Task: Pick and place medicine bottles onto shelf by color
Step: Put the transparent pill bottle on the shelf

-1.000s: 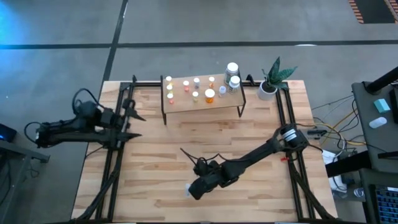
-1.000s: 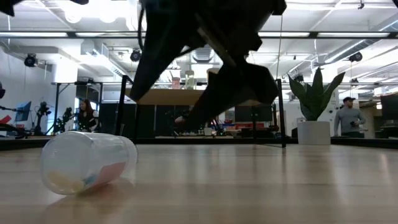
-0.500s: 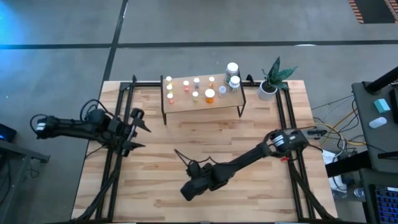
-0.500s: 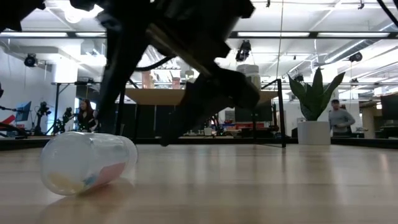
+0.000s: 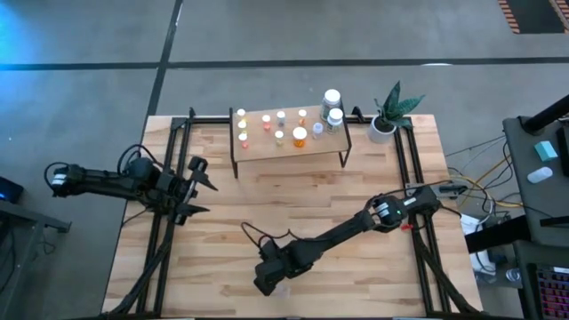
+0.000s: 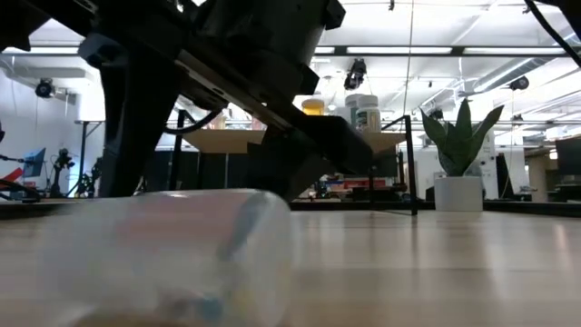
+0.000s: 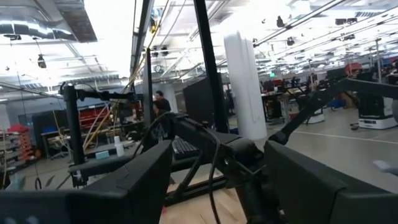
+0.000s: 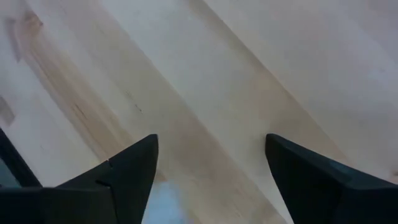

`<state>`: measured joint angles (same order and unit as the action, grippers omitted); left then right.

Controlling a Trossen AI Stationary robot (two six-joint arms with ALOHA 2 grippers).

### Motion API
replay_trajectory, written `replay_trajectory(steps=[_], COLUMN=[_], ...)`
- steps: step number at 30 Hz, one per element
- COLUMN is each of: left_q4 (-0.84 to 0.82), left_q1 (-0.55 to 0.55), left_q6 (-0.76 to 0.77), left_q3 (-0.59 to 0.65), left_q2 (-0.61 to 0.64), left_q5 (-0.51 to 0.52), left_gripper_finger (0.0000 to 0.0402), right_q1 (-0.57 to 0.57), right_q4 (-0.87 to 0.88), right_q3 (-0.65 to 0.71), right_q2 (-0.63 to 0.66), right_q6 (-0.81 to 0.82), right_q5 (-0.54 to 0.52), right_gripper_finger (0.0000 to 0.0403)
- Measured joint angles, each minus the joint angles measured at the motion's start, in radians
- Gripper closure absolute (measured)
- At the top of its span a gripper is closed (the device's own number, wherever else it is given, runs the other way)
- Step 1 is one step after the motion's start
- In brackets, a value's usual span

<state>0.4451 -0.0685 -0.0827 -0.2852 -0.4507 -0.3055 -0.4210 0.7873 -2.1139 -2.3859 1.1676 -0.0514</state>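
A clear bottle (image 6: 168,259) lies on its side on the tabletop near the front edge, large and blurred in the low view. My right gripper (image 5: 265,283) is open and low over it. In the right wrist view the fingers (image 8: 134,168) stand apart over the wood, with a pale bluish patch (image 8: 163,200) between them. Several small orange, yellow and white bottles (image 5: 300,135) stand on the wooden shelf (image 5: 289,149) at the back, with two larger white-capped ones (image 5: 332,100) at its right end. My left gripper (image 5: 197,187) is open and empty at the table's left. My right gripper comes down at the lying clear bottle from above with its fingers apart. Its own body partly hides the bottle in the high view, so I cannot tell whether a finger touches it.
A white pot with a green plant (image 5: 384,124) stands at the back right corner. Black frame rails (image 5: 160,240) run along the table's left and right sides. Bare wood lies between the shelf and the right gripper.
My right gripper has gone toward the near edge and a little left, dropping over the clear bottle. In the low view the bottle now looms larger and blurred, shifted toward the near edge. My left gripper has moved a little toward the table's near edge.
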Motion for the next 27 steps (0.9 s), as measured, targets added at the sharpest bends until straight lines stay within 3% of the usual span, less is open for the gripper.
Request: replay_trajectory(steps=[7, 16, 20, 27], left_q4=[0.002, 0.005, 0.020, 0.051], left_q1=[0.000, 0.001, 0.001, 0.001], left_q6=[-0.001, -0.001, 0.000, 0.014], left_q3=[0.002, 0.005, 0.006, 0.010], left_q2=[0.000, -0.007, -0.013, -0.038], left_q5=[0.000, 0.000, 0.000, 0.000], left_gripper_finger=[0.0162, 0.0162, 0.0162, 0.0162], right_q1=[0.001, -0.065, -0.094, -0.129], right_q4=[0.081, 0.120, 0.223, 0.310], right_q3=[0.011, -0.052, -0.095, -0.105], right_q2=[0.030, 0.071, 0.071, 0.074], right_q6=[-0.036, -0.516, -0.401, -0.204], right_q5=[0.028, 0.075, 0.021, 0.027], right_gripper_finger=[0.0135, 0.0145, 0.0145, 0.0140])
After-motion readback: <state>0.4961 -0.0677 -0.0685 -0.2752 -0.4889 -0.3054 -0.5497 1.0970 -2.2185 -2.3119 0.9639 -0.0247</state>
